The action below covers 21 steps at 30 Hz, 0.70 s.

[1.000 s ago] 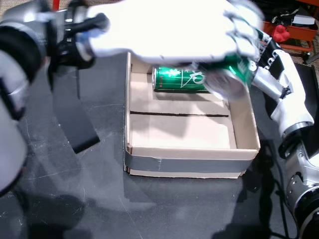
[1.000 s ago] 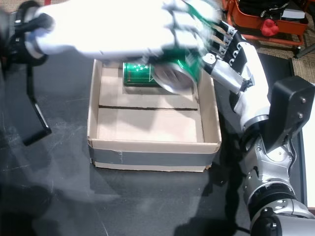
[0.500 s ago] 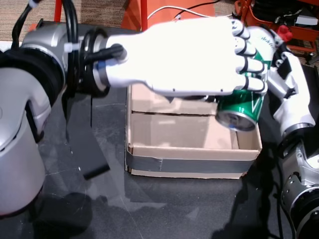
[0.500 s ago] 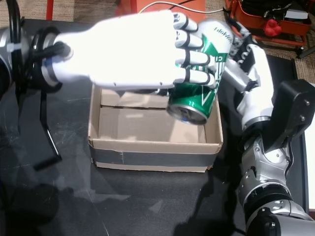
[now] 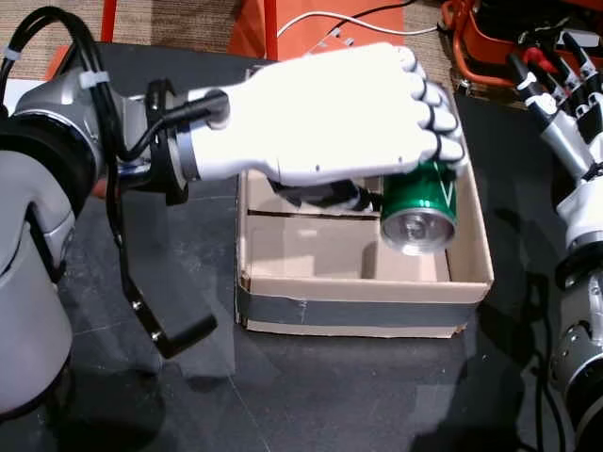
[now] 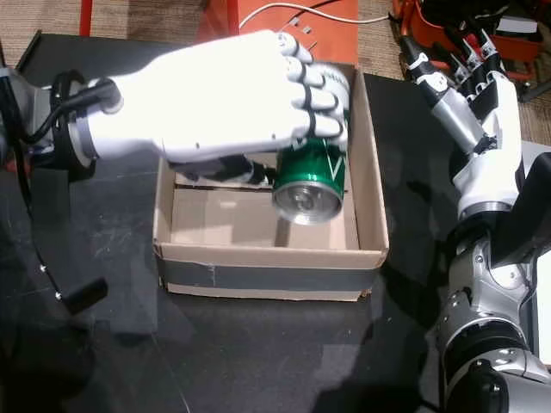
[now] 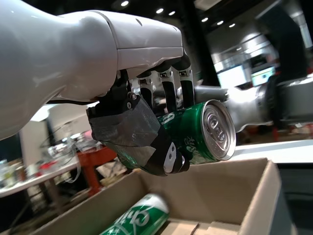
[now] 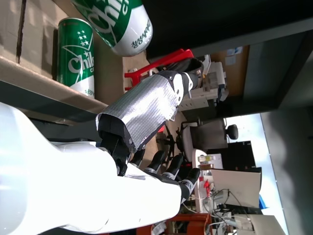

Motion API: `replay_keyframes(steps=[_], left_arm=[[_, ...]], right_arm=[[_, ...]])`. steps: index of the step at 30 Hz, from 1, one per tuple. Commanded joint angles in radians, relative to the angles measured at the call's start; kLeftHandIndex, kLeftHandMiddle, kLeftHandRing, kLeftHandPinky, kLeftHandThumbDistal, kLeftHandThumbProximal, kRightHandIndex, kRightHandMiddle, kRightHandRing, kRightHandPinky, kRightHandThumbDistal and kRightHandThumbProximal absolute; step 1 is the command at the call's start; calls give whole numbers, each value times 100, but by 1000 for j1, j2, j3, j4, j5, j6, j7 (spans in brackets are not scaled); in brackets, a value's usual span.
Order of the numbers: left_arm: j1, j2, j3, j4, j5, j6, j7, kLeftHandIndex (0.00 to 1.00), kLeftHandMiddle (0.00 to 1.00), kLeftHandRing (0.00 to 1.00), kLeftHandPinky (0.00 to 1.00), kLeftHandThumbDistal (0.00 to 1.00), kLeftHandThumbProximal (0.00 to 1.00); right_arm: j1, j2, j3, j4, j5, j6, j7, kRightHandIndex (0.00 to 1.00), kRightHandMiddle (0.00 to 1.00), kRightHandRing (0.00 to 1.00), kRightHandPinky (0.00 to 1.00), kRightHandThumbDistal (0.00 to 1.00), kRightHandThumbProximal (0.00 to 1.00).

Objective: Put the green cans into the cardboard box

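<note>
The left robot hand (image 5: 349, 118) reaches across the open cardboard box (image 5: 363, 306) from the tabletop's left side, its fingers (image 5: 429, 118) wrapped over a green can (image 5: 419, 209) that it grips lying on its side, pull-tab end toward the box's near wall. In both head views the held green can hangs above the right half of the box, clear of the floor; the left wrist view shows it (image 7: 198, 137) pinched between the curled fingers and the taped thumb (image 7: 134, 129), above the box interior. A second green can (image 7: 142, 218) lies on its side on the box floor near the far wall, visible also in the right wrist view (image 8: 76, 54). The right robot hand (image 6: 469, 95) is raised beyond the box's right wall, fingers spread and grasping nothing. The dark tabletop (image 5: 330, 395) carries the box near its middle.
</note>
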Motion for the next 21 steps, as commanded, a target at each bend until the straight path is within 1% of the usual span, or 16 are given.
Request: replay_keyframes(steps=[1,3,4,5,6,8,9,11,12,14,16,20,21], left_arm=[[39,-8,48,16,-55,30,-109,31,37,42,41,33,0],[69,-13,129,26,-141,62,-269,34,38,43,42,30,0],[80,-14,161,28,-174,79,-331,35,38,43,43,32,0],[89,-15,190,28,-205,95,-391,36,39,43,43,30,0],[99,-17,221,27,-236,110,-446,38,40,43,43,32,0],[113,-22,265,24,-280,133,-521,39,40,43,42,31,0],[120,-25,283,22,-297,145,-551,39,40,43,43,29,0],[131,-29,305,20,-313,169,-594,38,40,44,43,29,0],[138,-31,312,20,-316,180,-606,38,39,43,43,33,0],[150,-33,315,18,-315,197,-616,37,37,42,43,39,0],[162,-35,314,18,-313,212,-623,37,37,42,43,38,0],[176,-40,314,19,-315,226,-651,39,38,44,45,30,0],[178,-40,309,17,-311,223,-646,39,38,44,45,33,0]], right_arm=[[16,-9,-4,-9,7,-23,6,77,81,84,92,100,47],[17,-5,-10,-10,18,-29,22,79,81,85,92,100,47],[18,-3,-11,-11,20,-33,27,79,81,85,92,100,47],[18,-1,-11,-12,21,-37,31,79,80,85,92,100,46],[19,1,-12,-13,25,-40,37,79,80,85,92,100,45],[19,5,-14,-14,31,-46,47,80,80,85,91,100,45],[18,7,-18,-14,36,-46,55,80,80,84,91,100,45],[18,11,-23,-16,46,-48,62,80,80,83,90,100,45],[18,11,-25,-17,50,-51,65,79,79,83,89,100,45],[20,11,-25,-18,52,-57,66,79,78,82,88,100,46],[22,9,-22,-18,52,-63,64,78,77,80,87,100,47],[24,7,-28,-19,63,-60,79,77,76,80,86,100,47],[25,7,-29,-19,66,-58,84,77,76,80,86,100,47]])
